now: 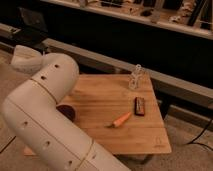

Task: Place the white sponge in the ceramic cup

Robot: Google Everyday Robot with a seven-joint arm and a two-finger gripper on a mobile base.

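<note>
Gripper out of view behind bulky white arm (45,107), jaws pressed together. Orange carrot (120,120) beside dark bar (139,105) on wooden table (145,135); clear bottle (135,77) far.

The robot arm (45,120) is showing as thick, rounded white segments, smooth and matte, joined by narrow seam lines ringing each joint. Small dark round holes, possibly screw recesses, are dotting the shell in short rows. The gripper is sitting out of view, hidden behind the arm, with its fingers closed.
</note>
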